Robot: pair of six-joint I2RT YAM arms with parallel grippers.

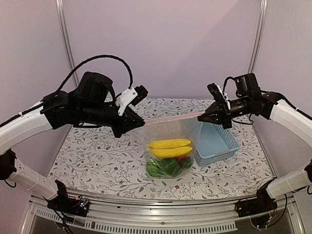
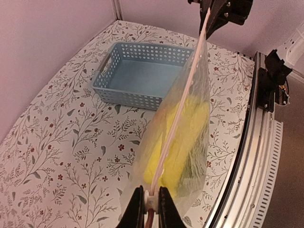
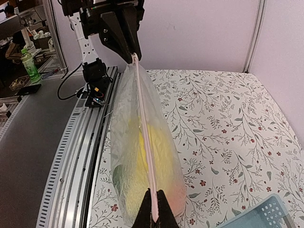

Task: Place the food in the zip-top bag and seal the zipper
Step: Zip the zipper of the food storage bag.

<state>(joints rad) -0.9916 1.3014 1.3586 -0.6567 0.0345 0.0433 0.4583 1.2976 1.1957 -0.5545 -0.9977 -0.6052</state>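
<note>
Two ends pinched, zip-top bag loaded, seal unconfirmed

1. Worktop: floral-patterned surface, carrying all items.
2. Zip-top bag: hangs at centre between the arms, mouth upward. Whether its bottom rests on the worktop or hangs just above it cannot be told.
3. Basket: light blue, just beside the bag on the right arm's side, with no food seen in it.
4. Food: inside the bag, with bananas above and a green pepper beneath. Other pieces are too obscured to name.
5. Zipper: a pale strip stretched taut, its long axis running left to right from one arm to the other. Both wrist views show a single line, but a full seal cannot be confirmed.
6. Left end effector: closed tight on the zipper's left end.
7. Right end effector: closed tight on the opposite end.

Judgement: each arm holds one end of the strip, so neither is nearer. Any sealing pass would have to run along the zipper's axis, from one end effector toward the other.
</note>
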